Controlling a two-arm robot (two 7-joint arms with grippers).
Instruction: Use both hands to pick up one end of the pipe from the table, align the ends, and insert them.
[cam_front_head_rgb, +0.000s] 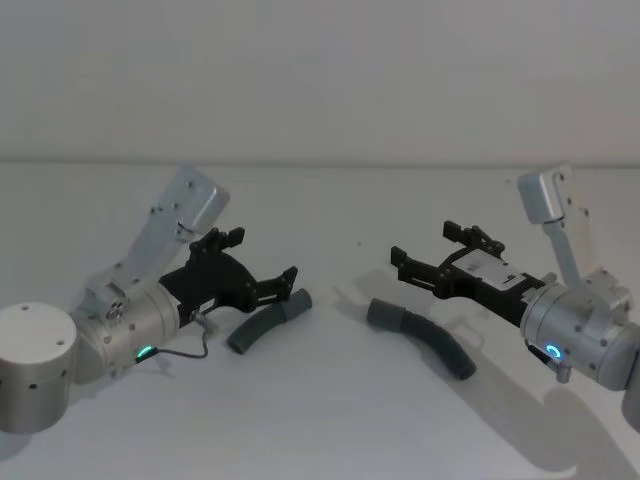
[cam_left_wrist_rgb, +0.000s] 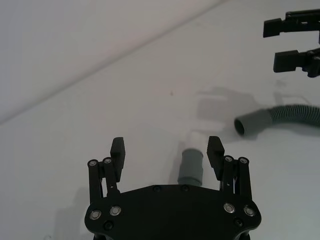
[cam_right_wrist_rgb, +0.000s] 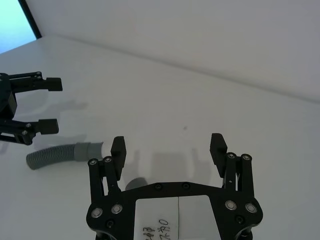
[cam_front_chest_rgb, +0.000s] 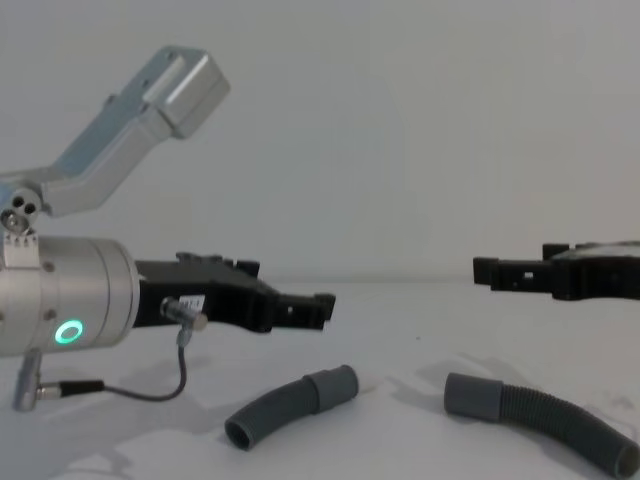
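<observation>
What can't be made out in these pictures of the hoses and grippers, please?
Left wrist view: the body of the left gripper hides most of the short hose.
Left wrist view: the picture's edge cuts off the longer hose.
Right wrist view: the white label on the right gripper is cut by the bottom edge, and its writing is unreadable.
</observation>
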